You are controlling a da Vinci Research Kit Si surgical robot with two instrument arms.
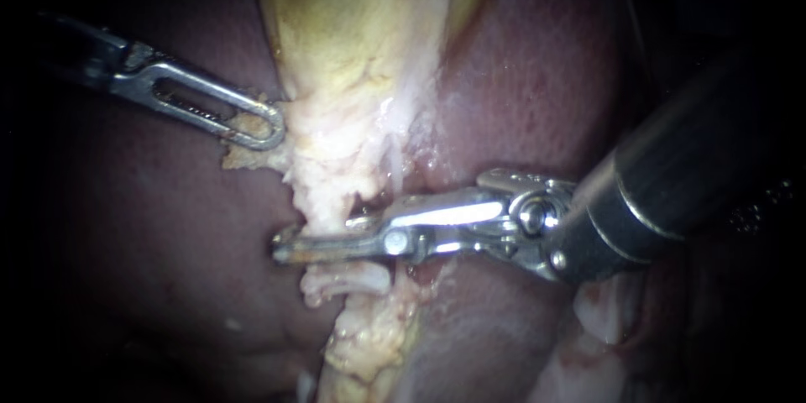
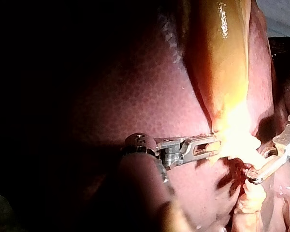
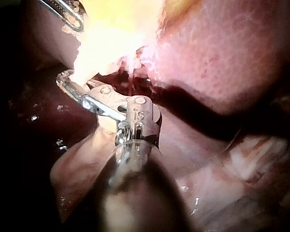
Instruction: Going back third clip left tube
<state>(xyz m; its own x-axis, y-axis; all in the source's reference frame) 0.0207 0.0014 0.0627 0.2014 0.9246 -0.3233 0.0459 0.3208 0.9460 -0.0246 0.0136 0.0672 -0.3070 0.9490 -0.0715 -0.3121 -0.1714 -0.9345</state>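
Because my right instrument (image 1: 290,252) lies straight across the pale stalk (image 1: 374,332) beneath the gallbladder (image 1: 361,25), with its tip showing just past the stalk's far side, the chief risk in drawing back is snagging. I cannot tell whether it grips the stalk or has let go. If it grips, a pull toward the right would drag or tear the tissue and could shift any clip seated there. A careless exit could also scrape the liver (image 1: 151,243) close beside it. My left instrument (image 1: 264,124) is clenched on a frayed scrap at the gallbladder's edge, and added tension there may rip it free.

Condition of the stalk: ragged, whitish-yellow and moist, with loose tags about the crossing. I can make out a pale clip just below my right instrument's jaws, but not which strand is the left tube.
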